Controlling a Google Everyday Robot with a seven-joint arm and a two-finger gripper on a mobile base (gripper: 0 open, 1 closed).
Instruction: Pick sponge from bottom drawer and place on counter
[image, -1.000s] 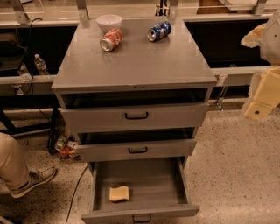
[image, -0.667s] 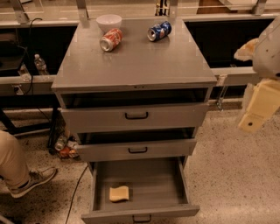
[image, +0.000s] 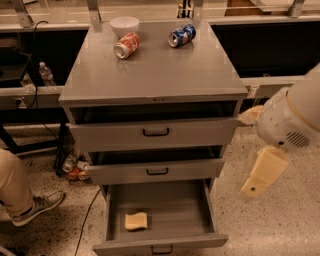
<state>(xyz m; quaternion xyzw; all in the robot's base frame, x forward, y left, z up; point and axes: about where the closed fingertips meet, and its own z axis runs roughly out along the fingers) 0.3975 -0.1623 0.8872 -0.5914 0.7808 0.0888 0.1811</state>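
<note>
The lettering on the two cans cannot be read; one can (image: 127, 45) is orange-red and white, the other can (image: 181, 36) blue with pale patches; both lie on their sides on the counter (image: 155, 75), toward its 12 o'clock edge, the orange-red one at about 11 o'clock and the blue one at about 1 o'clock; a white bowl (image: 124, 24) stands upright just beyond the orange-red can, close to it.

The sponge (image: 136, 220) is a small pale yellow-tan block, roughly rectangular, its long edges wavy; it lies flat on the floor of the bottom drawer (image: 160, 243), which is pulled well out; within the drawer it sits at about 7 o'clock, nearer the front panel and the left wall than the back, touching neither wall.

The middle drawer (image: 157, 171) and the top drawer (image: 155, 132) stand partly open, each with a small dark handle.

The gripper (image: 257, 180), cream-coloured, hangs outside the cabinet at about 4 o'clock from it, beside the middle and bottom drawers and well apart from the sponge; it is wide open; it carries nothing visible.

At 8 o'clock a shoe (image: 39, 207) rests on the speckled floor.
</note>
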